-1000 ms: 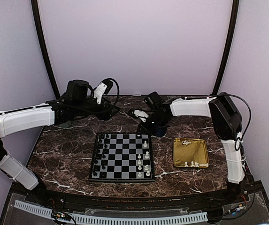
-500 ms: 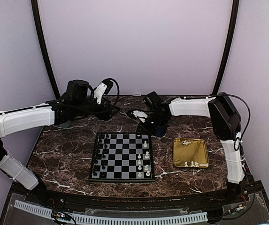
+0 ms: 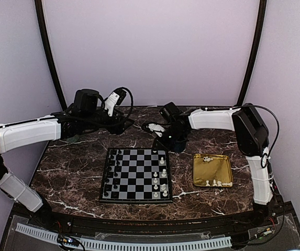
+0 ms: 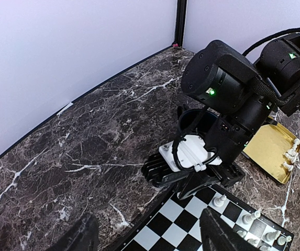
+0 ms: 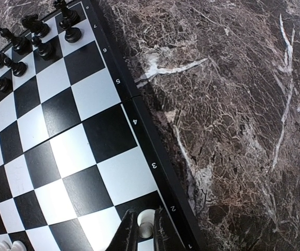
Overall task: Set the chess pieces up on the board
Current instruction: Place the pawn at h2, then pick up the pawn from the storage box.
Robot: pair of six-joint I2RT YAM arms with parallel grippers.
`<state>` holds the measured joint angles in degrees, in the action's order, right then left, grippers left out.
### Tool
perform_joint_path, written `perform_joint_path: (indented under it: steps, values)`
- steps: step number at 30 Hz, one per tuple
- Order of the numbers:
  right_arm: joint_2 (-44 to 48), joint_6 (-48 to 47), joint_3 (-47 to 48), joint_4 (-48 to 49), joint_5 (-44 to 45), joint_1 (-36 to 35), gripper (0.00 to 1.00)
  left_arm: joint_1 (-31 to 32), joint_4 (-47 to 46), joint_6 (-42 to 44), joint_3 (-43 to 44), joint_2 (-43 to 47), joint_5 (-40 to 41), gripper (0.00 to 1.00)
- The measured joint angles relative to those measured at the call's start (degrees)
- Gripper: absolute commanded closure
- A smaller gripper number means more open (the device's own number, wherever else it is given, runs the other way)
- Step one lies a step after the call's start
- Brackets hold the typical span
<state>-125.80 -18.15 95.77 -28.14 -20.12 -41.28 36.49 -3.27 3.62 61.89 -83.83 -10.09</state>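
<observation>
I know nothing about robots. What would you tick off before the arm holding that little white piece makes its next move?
1. White piece held in the right gripper: ok, pinched from both sides.
2. Piece over the board, not the table: ok, in the column along the numbered border.
3. Piece resting on its square: cannot tell.
4. Squares next to it free: ok, bare.
5. Left gripper out of the way: ok, open, off the board's far edge.
6. All white pieces placed: not ok, loose white pieces lie in the gold tray.
</observation>
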Motion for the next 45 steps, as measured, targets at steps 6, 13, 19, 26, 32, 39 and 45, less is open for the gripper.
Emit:
perform_joint_path:
  steps: [6,13,19,26,32,39,45]
  values:
    - [0.0,-0.2,0.0,-0.2,-0.2,0.0,0.87,0.0,0.0,0.0,0.0,0.0,0.0,0.32]
    - [0.0,-0.4,0.6,-1.4,0.0,-0.1,0.78,0.0,0.0,0.0,0.0,0.0,0.0,0.31]
    - [2.4,-0.2,0.8,-3.9,0.4,0.2,0.75,0.0,0.0,0.0,0.0,0.0,0.1,0.31]
    - [17.6,-2.1,-3.8,-6.2,0.3,4.3,0.78,0.0,0.0,0.0,0.0,0.0,0.1,0.31]
    - [30.7,-4.6,-17.0,-7.2,2.4,12.8,0.83,0.0,0.0,0.0,0.0,0.0,0.0,0.31]
    - [36.5,-12.0,-31.8,-10.3,9.2,16.2,0.84,0.0,0.0,-0.5,0.0,0.0,-0.4,0.32]
    - [36.9,-20.8,-36.7,-11.7,16.3,16.2,0.85,0.0,0.0,-1.2,0.0,0.0,-1.2,0.32]
